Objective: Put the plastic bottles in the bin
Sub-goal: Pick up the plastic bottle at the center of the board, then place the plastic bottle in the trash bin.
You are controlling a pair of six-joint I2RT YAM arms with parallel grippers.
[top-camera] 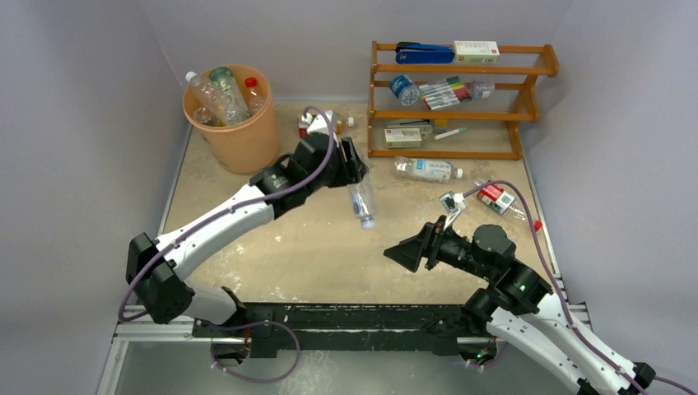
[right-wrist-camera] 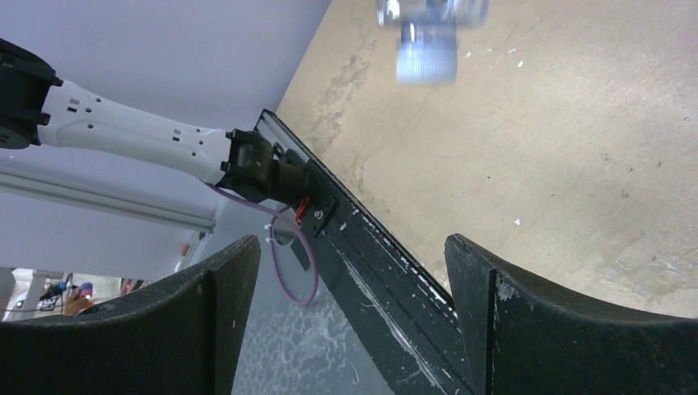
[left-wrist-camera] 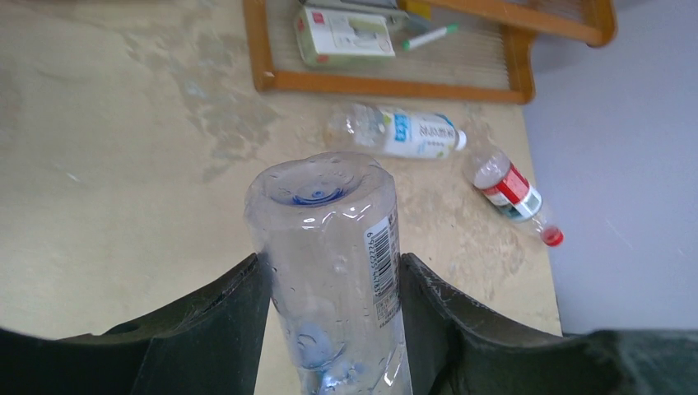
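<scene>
Left gripper (top-camera: 355, 174) is clamped shut on a clear bottle (top-camera: 360, 202). The bottle is pinched by its sides between the two fingers. It's held roughly mid-table, a touch toward 12 o'clock, with the cap end hanging toward 6. In the left wrist view the bottle's base is seen pointing toward the camera, with a barcode strip down its right side.

Right gripper (right-wrist-camera: 352, 247) is spread wide and nothing is held between its fingers. It's parked well above the table (top-camera: 288, 247) at about 4 o'clock and aimed toward 9.

The bin (top-camera: 239, 140) is found at 10 o'clock, up in the far left corner. Three bottles (top-camera: 218, 95) are already stuck in it, tops poking above the rim.

A white-label bottle (top-camera: 424, 170) is left lying at 1 o'clock, just in front of the wooden rack (top-camera: 461, 152). A red-label bottle (top-camera: 498, 197) is lying at about 2 to 3 o'clock, near the right edge. Another bottle (top-camera: 405, 89) with a blue label is tucked on the rack's middle shelf next to some markers (top-camera: 444, 90). One more is partly hidden behind the left arm near 12, so not much can be made out there.
</scene>
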